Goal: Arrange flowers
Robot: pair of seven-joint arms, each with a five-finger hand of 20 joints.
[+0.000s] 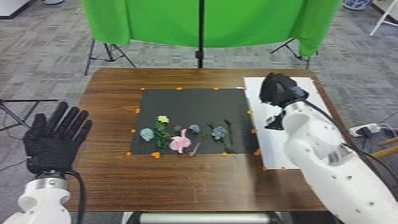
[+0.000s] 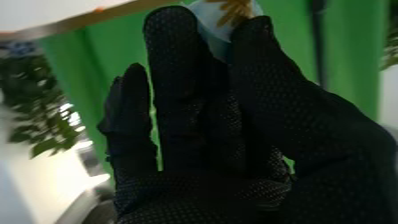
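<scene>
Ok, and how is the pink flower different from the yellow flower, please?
The pink flower is bigger than the yellow flower. The pink flower lies nearer to the robot, while the yellow flower lies farther off and more to the left. Both are on the dark mat.

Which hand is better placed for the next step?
Probably the right hand: its fingers already pinch a pale blue piece with a gold pattern, over the white sheet. The left hand is open and empty, by the table's left edge.
</scene>
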